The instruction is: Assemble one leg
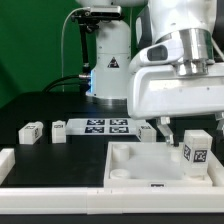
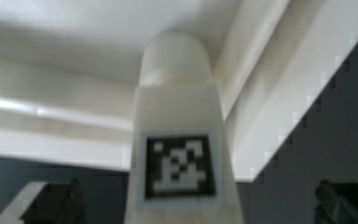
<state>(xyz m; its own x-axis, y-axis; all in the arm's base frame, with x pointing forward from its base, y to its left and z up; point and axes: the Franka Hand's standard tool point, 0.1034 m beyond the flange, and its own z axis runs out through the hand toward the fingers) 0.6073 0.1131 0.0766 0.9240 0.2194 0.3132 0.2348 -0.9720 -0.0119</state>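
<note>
The leg (image 1: 196, 151), a stubby white block with a black-and-white tag, stands upright on the right part of the large white square panel (image 1: 135, 168). My gripper (image 1: 184, 134) hangs right over it. In the wrist view the leg (image 2: 179, 110) runs up the middle, with its tag facing the camera. The dark fingertips (image 2: 44, 203) sit far out on either side, with a clear gap to the leg. The gripper (image 2: 194, 206) is open and straddles the leg without touching it. The leg's foot and its contact with the panel are hidden.
The marker board (image 1: 105, 126) lies behind the panel. Three more loose legs lie on the dark table: two at the exterior view's left (image 1: 30, 132) (image 1: 58, 130) and one by the marker board's right end (image 1: 147, 130). A white raised rim (image 1: 6, 160) stands at the left edge.
</note>
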